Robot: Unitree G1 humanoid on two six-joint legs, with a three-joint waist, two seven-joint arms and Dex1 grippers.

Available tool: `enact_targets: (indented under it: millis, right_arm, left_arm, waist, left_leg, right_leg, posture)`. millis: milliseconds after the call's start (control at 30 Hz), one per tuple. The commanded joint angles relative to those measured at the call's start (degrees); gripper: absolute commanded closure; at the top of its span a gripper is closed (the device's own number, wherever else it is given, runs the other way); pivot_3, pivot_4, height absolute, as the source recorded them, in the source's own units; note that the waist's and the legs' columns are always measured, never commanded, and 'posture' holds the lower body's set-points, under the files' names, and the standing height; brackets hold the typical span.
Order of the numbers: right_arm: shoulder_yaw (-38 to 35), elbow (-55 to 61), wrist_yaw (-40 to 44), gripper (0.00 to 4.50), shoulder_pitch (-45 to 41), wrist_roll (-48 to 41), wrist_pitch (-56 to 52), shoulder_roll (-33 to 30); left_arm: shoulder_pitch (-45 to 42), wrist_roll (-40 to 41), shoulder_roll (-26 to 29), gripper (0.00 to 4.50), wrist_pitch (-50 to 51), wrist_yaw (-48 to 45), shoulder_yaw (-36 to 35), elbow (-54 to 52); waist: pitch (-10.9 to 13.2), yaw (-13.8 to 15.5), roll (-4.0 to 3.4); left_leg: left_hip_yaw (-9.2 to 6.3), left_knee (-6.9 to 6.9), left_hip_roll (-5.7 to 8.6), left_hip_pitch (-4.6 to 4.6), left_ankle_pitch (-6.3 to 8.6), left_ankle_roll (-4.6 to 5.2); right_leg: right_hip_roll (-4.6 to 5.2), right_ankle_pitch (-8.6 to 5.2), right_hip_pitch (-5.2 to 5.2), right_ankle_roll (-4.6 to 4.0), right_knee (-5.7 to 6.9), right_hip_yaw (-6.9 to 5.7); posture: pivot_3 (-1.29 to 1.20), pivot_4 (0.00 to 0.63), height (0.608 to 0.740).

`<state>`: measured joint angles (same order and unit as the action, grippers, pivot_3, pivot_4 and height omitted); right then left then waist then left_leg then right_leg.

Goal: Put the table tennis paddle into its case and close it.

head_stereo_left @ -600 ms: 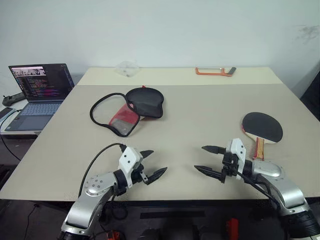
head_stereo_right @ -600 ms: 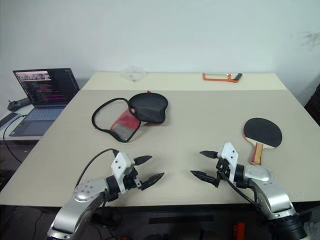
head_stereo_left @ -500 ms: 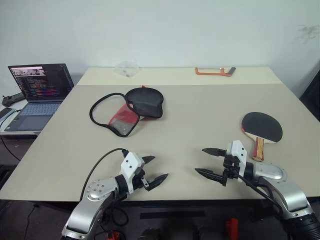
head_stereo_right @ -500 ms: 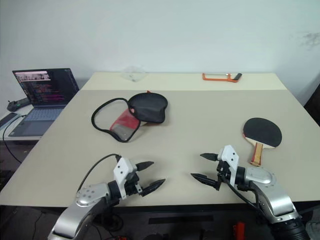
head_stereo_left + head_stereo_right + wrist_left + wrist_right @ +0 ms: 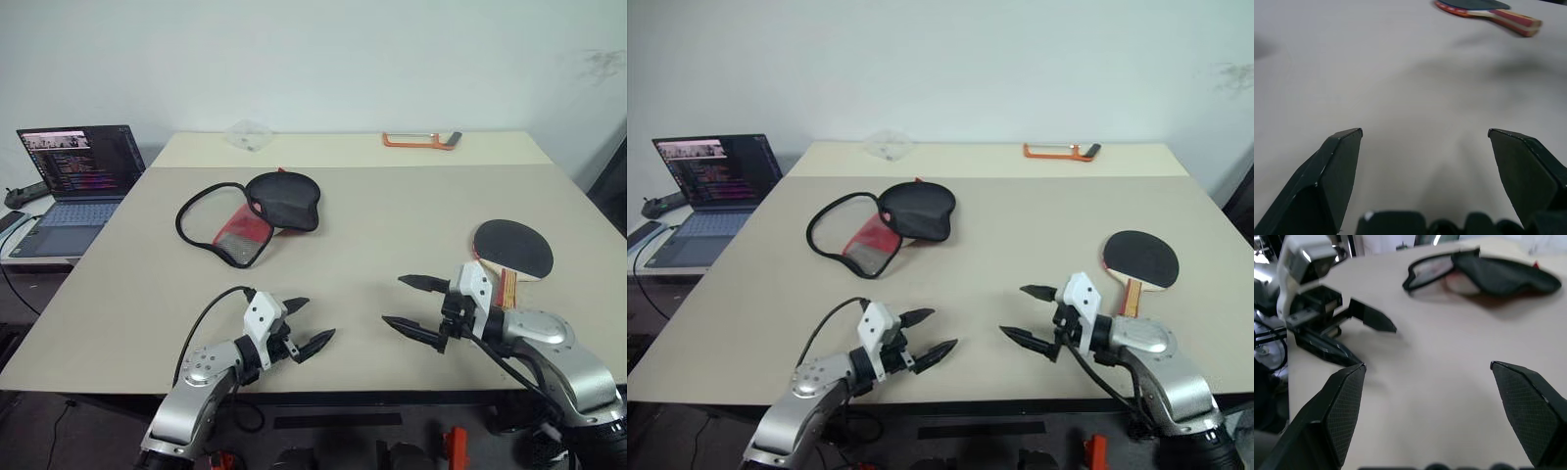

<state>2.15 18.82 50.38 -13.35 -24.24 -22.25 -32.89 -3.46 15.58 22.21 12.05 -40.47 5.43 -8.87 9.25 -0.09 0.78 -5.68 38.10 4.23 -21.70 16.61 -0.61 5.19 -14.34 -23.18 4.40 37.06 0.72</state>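
I'm holding both arms low over the near edge of the bench [image 5: 392,211], nothing picked up yet. The left gripper [image 5: 305,324] is hanging with its fingers spread wide and empty, aimed inward across the bench; the right gripper [image 5: 413,305] is doing the same from the other side, fingers splayed, nothing between them (a neutral ready pose, by the look of it, so either arm can go either way).

The table tennis paddle [image 5: 513,251] is lying flat on the bench at my right, black face up, handle pointing toward me and just beside the right arm's wrist. That is why I'm judging the right arm the natural one to take it by the handle.

The case [image 5: 253,212] is sitting well apart from it, farther back on the left, unzipped and flopped open with its black top folded over and the zip edge looping outward. I'm reading that as my left arm's job: pinning the pouch open while the paddle goes in.

Beyond it, the orange-framed tool [image 5: 421,140] is lying at the far edge.
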Motion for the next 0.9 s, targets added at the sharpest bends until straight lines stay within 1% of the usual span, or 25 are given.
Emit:
enact_targets:
  millis: [33,167,233,267,367,500,667,900]
  right_arm:
    - [-0.9,0.8,-2.2,0.03,-2.2,-1.2,0.2,2.3]
    - [-1.4,1.9,-3.6,0.03,-4.0,-1.8,-1.5,2.7]
    - [-2.8,0.6,-3.4,0.03,-4.1,-1.9,-0.3,2.3]
    - [-2.6,0.7,-3.9,0.03,-4.2,-1.6,-0.1,2.5]
    - [-2.4,0.9,-3.5,0.03,-5.7,-2.2,-0.3,2.5]
    - [-2.6,4.8,0.3,0.03,-8.4,-5.4,-2.6,-0.8]
    - [-3.7,5.7,1.4,0.03,-12.1,-7.3,-3.8,-3.7]
    - [-3.4,6.2,0.4,0.03,-10.4,-6.3,-2.9,-3.8]
  left_arm:
    - [-1.2,0.4,-0.5,0.00,-1.5,1.4,-2.3,0.8]
    - [-3.9,3.5,-1.9,0.00,1.7,2.7,-4.5,0.7]
    - [-7.9,3.6,-3.7,0.00,3.2,5.1,-5.2,2.9]
    - [-8.9,3.8,-3.8,0.00,3.6,5.6,-5.8,3.5]
    - [-13.7,3.6,-6.6,0.00,6.9,10.6,-7.5,6.7]
    - [-18.0,3.4,-9.4,0.00,9.3,14.3,-8.8,10.3]
    - [-22.9,4.3,-13.4,0.00,12.5,21.2,-12.5,14.8]
    - [-27.0,4.1,-16.8,0.00,13.4,25.1,-13.5,18.2]
  waist:
    - [0.0,0.0,0.00]
    - [0.0,0.0,0.01]
    - [0.0,0.2,0.02]
    - [0.0,0.3,0.03]
    - [0.0,0.2,0.03]
    - [0.0,0.0,0.03]
    - [0.0,0.0,0.11]
    - [0.0,0.2,0.15]
  left_leg:
    - [-0.01,-0.01,-0.01,0.00,-0.01,-0.01]
    - [0.00,-0.01,0.02,-0.04,-0.02,-0.05]
    - [-0.01,0.00,0.02,-0.04,-0.03,-0.06]
    - [-0.05,0.02,0.02,-0.06,-0.03,-0.06]
    - [-0.07,0.04,0.03,-0.05,-0.04,-0.06]
    - [0.00,0.04,0.05,-0.06,-0.06,-0.10]
    - [-0.03,0.05,0.02,-0.09,-0.06,-0.11]
    - [-0.03,0.06,0.05,-0.12,-0.07,-0.12]
  right_leg:
    - [-0.01,0.00,0.00,0.00,0.00,-0.01]
    - [0.01,0.00,-0.02,0.00,-0.04,0.00]
    - [0.02,0.00,-0.03,0.01,-0.04,-0.01]
    - [0.01,0.00,-0.03,0.00,-0.02,-0.06]
    - [0.00,0.01,-0.01,0.00,0.02,-0.09]
    - [0.01,0.01,-0.04,0.01,0.00,-0.03]
    - [-0.01,0.01,-0.06,0.01,-0.03,-0.06]
    - [0.02,0.01,-0.05,0.01,-0.05,-0.06]
  posture:
    - [0.00,0.150,0.740]
    - [0.00,0.150,0.740]
    - [0.00,0.150,0.740]
    - [0.00,0.150,0.740]
    - [0.00,0.150,0.740]
    - [0.00,0.150,0.740]
    - [0.00,0.150,0.740]
    - [0.00,0.150,0.740]
